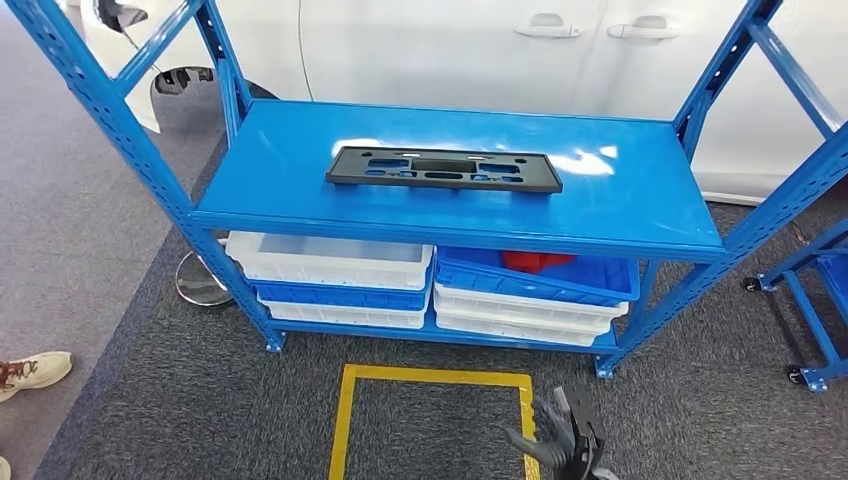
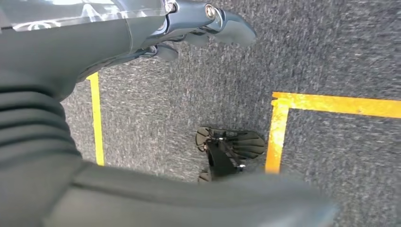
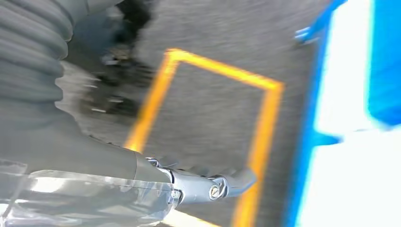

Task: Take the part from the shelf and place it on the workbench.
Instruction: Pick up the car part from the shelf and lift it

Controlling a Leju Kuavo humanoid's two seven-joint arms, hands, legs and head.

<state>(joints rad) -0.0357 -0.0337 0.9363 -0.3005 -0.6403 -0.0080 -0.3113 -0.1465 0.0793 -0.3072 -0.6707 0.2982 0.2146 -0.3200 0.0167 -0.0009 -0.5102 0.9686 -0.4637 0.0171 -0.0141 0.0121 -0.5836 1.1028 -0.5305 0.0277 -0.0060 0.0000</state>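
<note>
While the black part (image 1: 443, 168) lies flat on the top deck of the blue shelf (image 1: 640, 205), roughly centred and lengthwise along it, neither hand touches it. It is a long, thin plate with several cut-out slots. Nothing else sits on that deck.

Right hand (image 1: 560, 445): low in the head view, over the grey carpet (image 1: 200, 400), beside the right edge of the yellow floor square (image 1: 349, 410). Its dark fingers are spread and hold nothing. The right wrist view (blurred) shows grey fingers (image 3: 227, 182) extended over the same yellow tape outline, with blue and white shapes of the shelf near the far side of the picture.

Left hand (image 2: 142, 42): seen in the left wrist view, hanging over carpet with yellow tape lines nearby. Thumb and fingertips (image 2: 227, 23) point outward with nothing between them; how far the fingers are spread I cannot tell from this angle.

Lower shelf level: stacked bins, white (image 1: 330, 258) over blue on the left, a blue bin (image 1: 540, 275) with something red (image 1: 535, 261) inside over white ones on the right.

Behind the shelf: a white car body (image 1: 450, 50) with two door handles. A second blue frame on casters (image 1: 815, 300) stands at the right edge. A person's shoe (image 1: 32, 372) shows at the left edge, on the lighter floor.
</note>
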